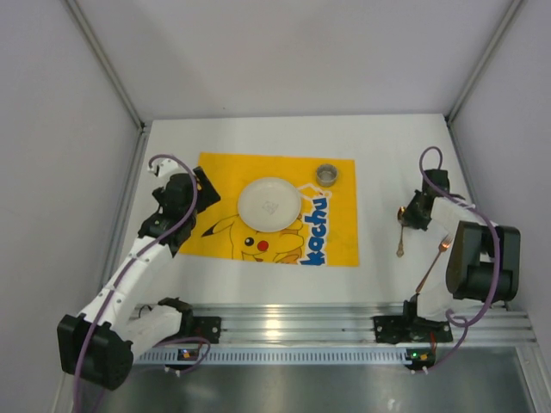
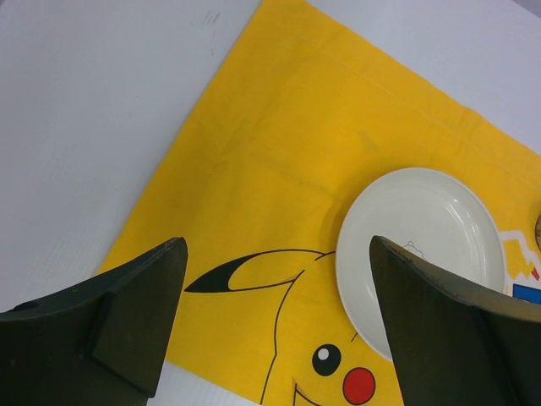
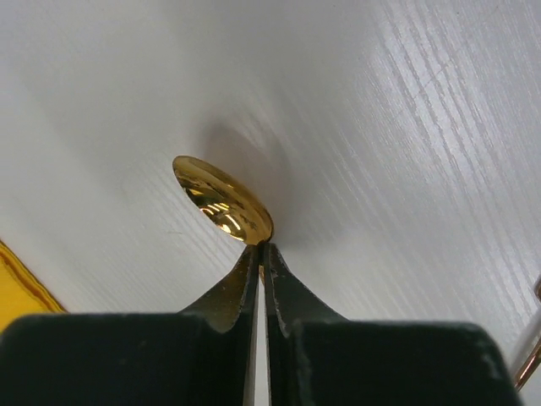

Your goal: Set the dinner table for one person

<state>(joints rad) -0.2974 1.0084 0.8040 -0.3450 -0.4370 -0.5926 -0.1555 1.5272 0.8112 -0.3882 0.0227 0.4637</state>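
Note:
A gold spoon (image 1: 401,231) lies on the white dinner table (image 1: 387,146), right of the yellow Pikachu mat (image 1: 336,224). My right gripper (image 1: 413,212) is shut on the spoon's neck. In the right wrist view the jaws pinch just behind the shiny bowl of the spoon (image 3: 221,200), with the gripper (image 3: 262,247) low over the tabletop. A copper fork (image 1: 433,265) lies beside the spoon. A white plate (image 1: 269,204) sits on the mat. My left gripper (image 2: 277,254) hangs open over the mat's left part, with the plate (image 2: 423,245) near its right finger and nothing between the fingers.
A small metal cup (image 1: 326,175) stands at the mat's far right corner. The ribbed aluminium rail (image 1: 293,323) runs along the near edge by the arm bases. Grey walls close in the table on three sides.

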